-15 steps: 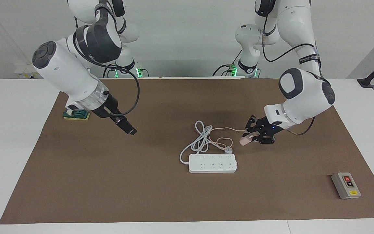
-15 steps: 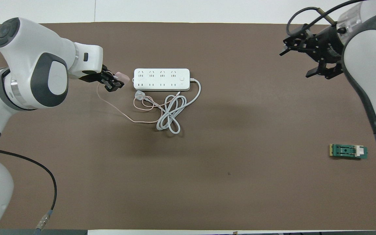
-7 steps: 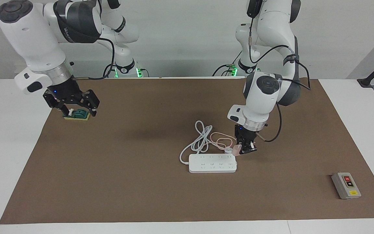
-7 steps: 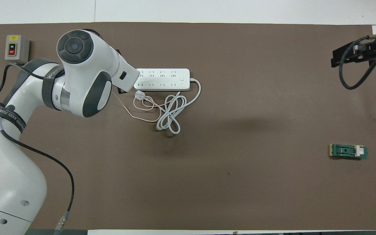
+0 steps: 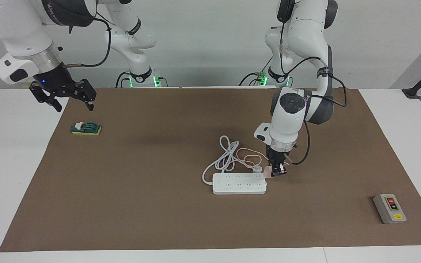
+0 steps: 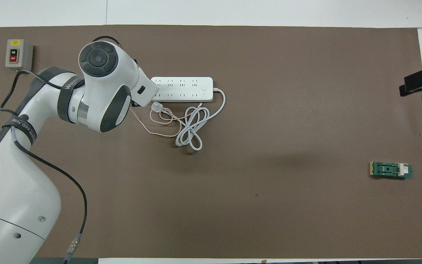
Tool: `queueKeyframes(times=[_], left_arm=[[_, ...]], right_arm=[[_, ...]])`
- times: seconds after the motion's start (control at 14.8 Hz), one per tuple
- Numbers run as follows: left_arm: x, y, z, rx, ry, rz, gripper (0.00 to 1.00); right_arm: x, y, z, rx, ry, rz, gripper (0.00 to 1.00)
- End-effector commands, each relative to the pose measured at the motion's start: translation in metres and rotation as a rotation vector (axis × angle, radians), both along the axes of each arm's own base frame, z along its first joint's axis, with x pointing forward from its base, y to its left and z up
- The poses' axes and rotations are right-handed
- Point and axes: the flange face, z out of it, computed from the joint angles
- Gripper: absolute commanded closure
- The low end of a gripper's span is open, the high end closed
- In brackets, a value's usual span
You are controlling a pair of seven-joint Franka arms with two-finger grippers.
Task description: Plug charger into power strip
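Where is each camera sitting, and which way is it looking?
Facing view: high across the table, looking back at the robots; most of both arms shows, the left gripper shut on the pink charger beside the power strip, the right gripper open, waiting above the mat's edge.
Overhead view: high above the robots' end, looking forward and steeply down; the left arm's wrist hides its gripper, and only a bit of the right arm shows.
Both share the strip, grey button box and green block, turned half around.

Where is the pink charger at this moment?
In the facing view, the charger is held in the left gripper, low over the mat just beside the power strip, at the strip's end toward the left arm; it is not plugged in yet.
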Motion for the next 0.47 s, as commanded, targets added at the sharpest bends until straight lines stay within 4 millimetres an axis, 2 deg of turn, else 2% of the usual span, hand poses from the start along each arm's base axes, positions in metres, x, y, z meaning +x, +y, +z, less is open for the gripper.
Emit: queueKeyframes(times=[0.0, 0.2, 0.4], left_arm=[[0.004, -0.014, -0.006, -0.014, -0.029, -0.031, 1.00], [0.004, -0.017, -0.007, -0.021, -0.022, -0.034, 1.00], [0.000, -0.020, -0.007, -0.014, -0.001, -0.038, 1.00]], right_arm=[[-0.026, -0.009, -0.016, -0.002, 0.011, 0.003, 0.00], [-0.028, -0.010, -0.029, -0.057, -0.013, 0.012, 0.00], [-0.022, -0.008, -0.020, -0.063, -0.025, 0.002, 0.00]])
